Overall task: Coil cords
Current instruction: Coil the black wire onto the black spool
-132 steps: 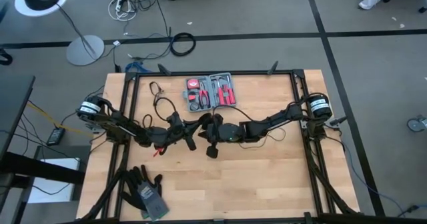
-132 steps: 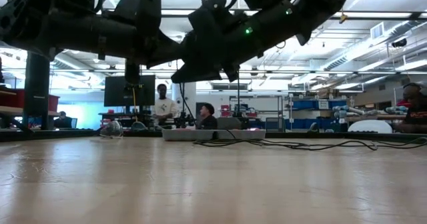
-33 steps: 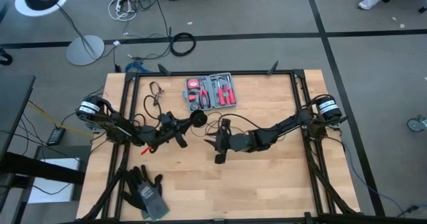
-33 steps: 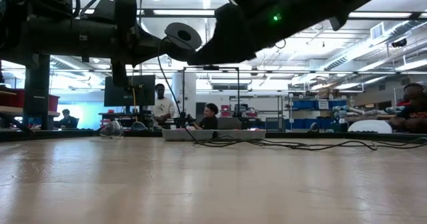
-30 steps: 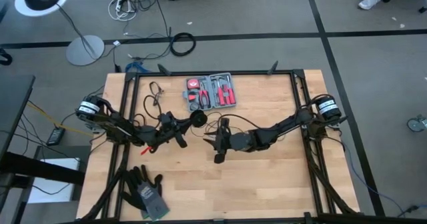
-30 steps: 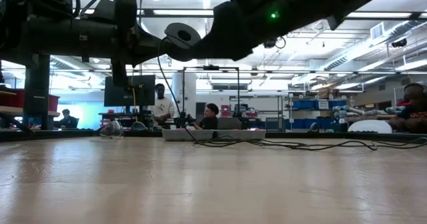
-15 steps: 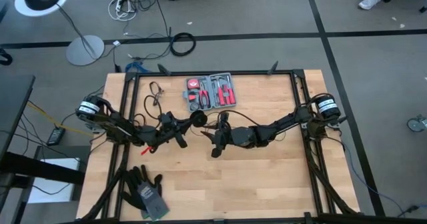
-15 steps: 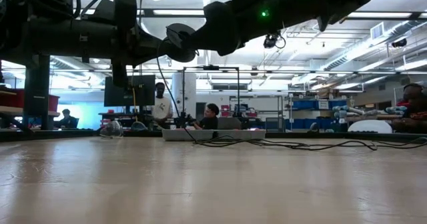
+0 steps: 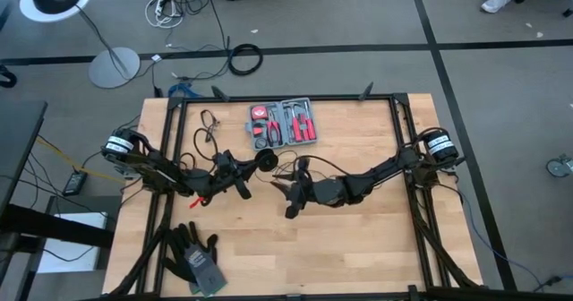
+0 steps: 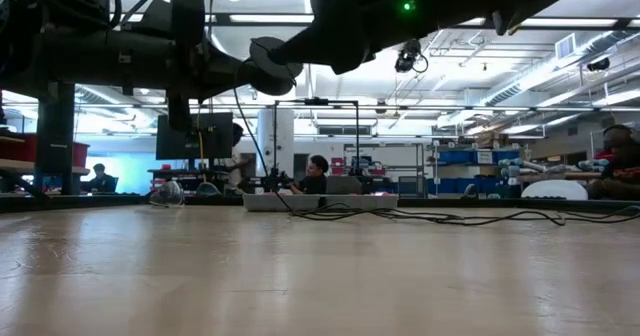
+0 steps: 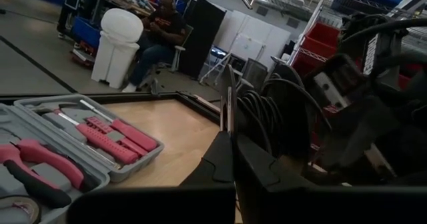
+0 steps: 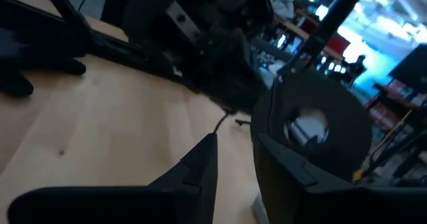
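overhead, table-level, two wrist close-ups

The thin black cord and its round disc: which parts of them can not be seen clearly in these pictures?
- Cord, high view: too thin to follow; the right arm covers part of its run.
- Low view: the cord hangs from the disc to the table; its far end is too small to trace.
- Left gripper: shut, its contact with the disc is hidden by the fingers.
- Right gripper, right wrist view: open beside the disc; touching cannot be told.
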Robot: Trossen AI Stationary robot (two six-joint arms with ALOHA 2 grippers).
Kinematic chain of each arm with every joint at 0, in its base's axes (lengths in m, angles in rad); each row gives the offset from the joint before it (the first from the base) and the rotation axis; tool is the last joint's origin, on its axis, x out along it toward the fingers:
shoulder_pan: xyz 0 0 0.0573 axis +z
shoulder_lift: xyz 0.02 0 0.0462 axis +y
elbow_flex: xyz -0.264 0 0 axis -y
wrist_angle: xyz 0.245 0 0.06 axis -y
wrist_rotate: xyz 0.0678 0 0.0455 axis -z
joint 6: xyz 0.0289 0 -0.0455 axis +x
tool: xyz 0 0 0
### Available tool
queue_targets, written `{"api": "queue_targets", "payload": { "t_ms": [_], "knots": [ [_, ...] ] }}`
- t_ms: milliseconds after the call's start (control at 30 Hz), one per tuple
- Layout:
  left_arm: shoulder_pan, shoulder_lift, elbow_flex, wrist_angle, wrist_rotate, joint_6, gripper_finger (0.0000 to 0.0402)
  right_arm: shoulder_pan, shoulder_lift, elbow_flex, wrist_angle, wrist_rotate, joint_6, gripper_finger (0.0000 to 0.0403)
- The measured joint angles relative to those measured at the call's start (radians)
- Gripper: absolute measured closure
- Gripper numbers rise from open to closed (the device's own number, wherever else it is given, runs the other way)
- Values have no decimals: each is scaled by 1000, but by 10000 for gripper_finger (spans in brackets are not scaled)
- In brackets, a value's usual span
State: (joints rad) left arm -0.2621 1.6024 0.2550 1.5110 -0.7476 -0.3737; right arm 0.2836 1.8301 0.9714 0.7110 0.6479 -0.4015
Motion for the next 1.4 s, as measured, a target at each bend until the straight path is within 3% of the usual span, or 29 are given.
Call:
{"api": "queue_targets", "payload": {
  "t_ms": [300, 600, 967, 1233, 1400],
  "knots": [
    [0, 0, 0, 0, 0, -4, 401, -33, 0, 0, 2, 1, -19, 310],
    [0, 0, 29, 1, 22, -1, 401, -75, 0, 0, -88, -160, 121, 311],
    [0, 0, 39, 2, 41, -4, 401, -78, 0, 0, -96, -121, 146, 311],
    [1, 0, 39, -50, 5, 0, 401, -42, 0, -1, -26, -194, 156, 311],
    [1, 0, 39, -52, -1, 0, 401, -20, 0, -1, 32, -166, 57, 311]
  ]
}}
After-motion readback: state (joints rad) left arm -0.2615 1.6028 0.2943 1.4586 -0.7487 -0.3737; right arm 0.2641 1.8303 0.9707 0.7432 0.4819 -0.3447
